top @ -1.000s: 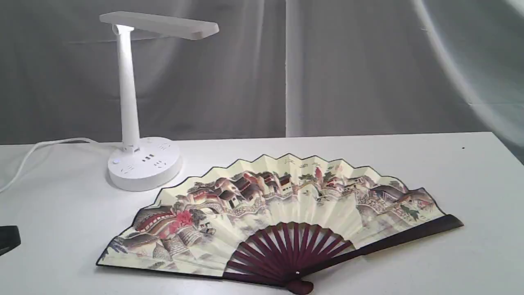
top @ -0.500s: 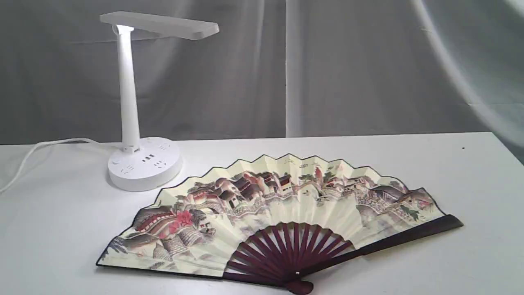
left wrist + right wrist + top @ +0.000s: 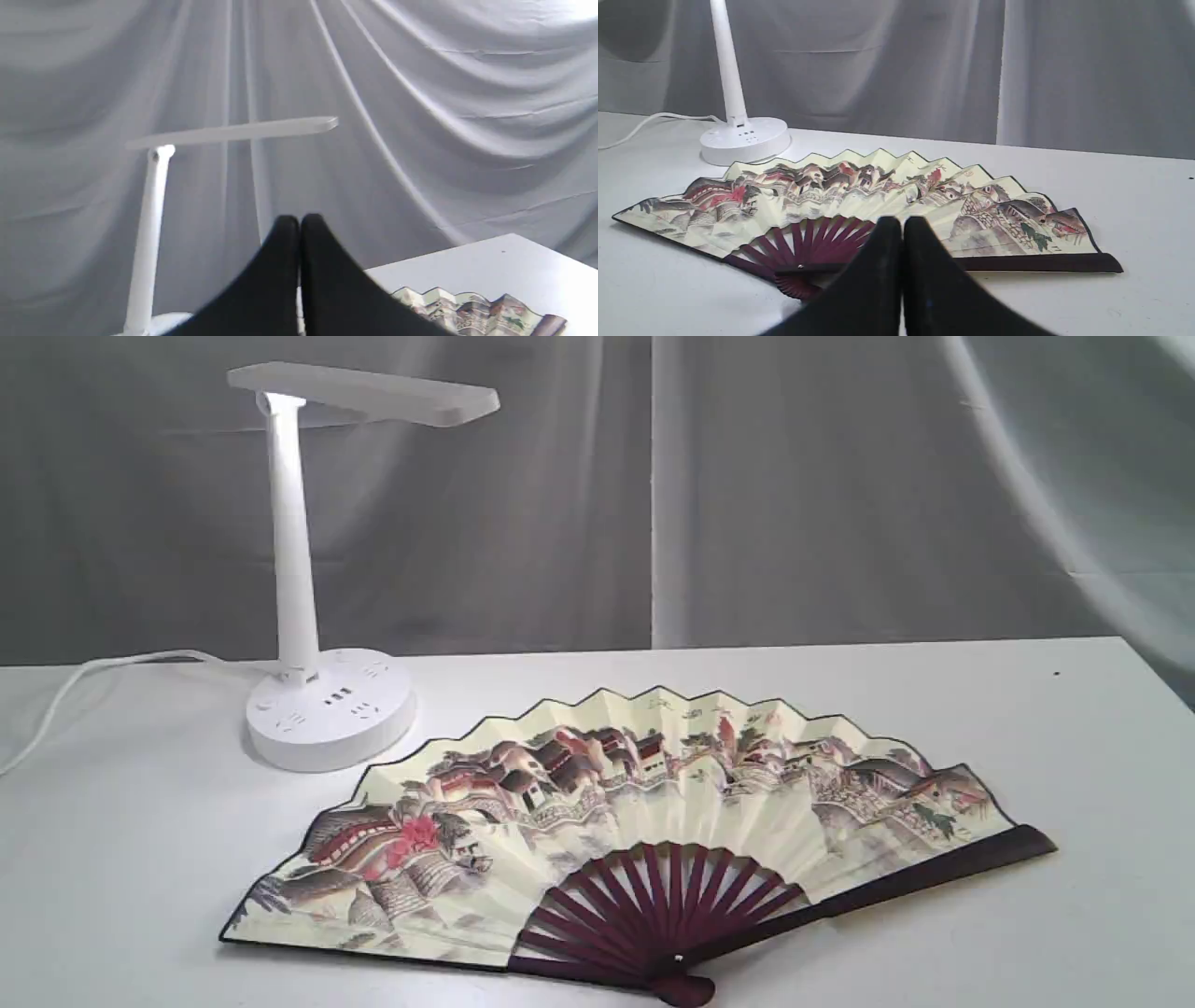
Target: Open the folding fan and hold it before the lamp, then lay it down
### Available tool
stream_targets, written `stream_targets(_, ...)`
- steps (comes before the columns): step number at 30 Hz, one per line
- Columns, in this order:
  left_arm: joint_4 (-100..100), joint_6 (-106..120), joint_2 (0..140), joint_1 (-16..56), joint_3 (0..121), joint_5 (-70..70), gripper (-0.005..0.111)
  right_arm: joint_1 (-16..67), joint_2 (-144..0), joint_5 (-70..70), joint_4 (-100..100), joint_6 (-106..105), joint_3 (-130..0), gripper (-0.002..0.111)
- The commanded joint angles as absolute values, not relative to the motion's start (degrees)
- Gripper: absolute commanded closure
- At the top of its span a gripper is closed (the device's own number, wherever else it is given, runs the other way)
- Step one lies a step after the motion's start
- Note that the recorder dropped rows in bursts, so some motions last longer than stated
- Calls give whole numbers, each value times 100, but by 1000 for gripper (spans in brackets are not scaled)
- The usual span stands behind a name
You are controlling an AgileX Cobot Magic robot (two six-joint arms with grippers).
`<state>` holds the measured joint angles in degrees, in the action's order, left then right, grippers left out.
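Gone from the left edge of the table [image 3: 1027,728] since a second ago, the left gripper [image 3: 299,220], like the right gripper [image 3: 903,221], is pinched shut and empty; the folding fan [image 3: 644,803] lies spread near the front edge, so withdrawing should avoid it and the back-left lamp [image 3: 291,569].

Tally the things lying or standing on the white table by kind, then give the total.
folding fan: 1
lamp: 1
Total: 2
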<state>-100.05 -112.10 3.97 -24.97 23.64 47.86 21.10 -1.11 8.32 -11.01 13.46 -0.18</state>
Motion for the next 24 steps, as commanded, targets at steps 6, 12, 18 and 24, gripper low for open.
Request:
stream_targets(6, -9995, -11234, 0, -2508, 2365, 5627, 107, 2115, -102, 834, -1024, 1371, 0, 108)
stream_targets(12, -9995, -11223, 0, -2508, 2365, 5701, 107, 2115, -102, 834, -1024, 1371, 0, 108)
stream_targets(18, -9995, -11223, 16, -2022, 2365, 5664, 107, 2115, -102, 834, -1026, 1381, 0, 108)
stream_targets(24, -9995, -11223, 16, -1270, 2365, 5674, 107, 2115, -102, 834, -1026, 1381, 0, 108)
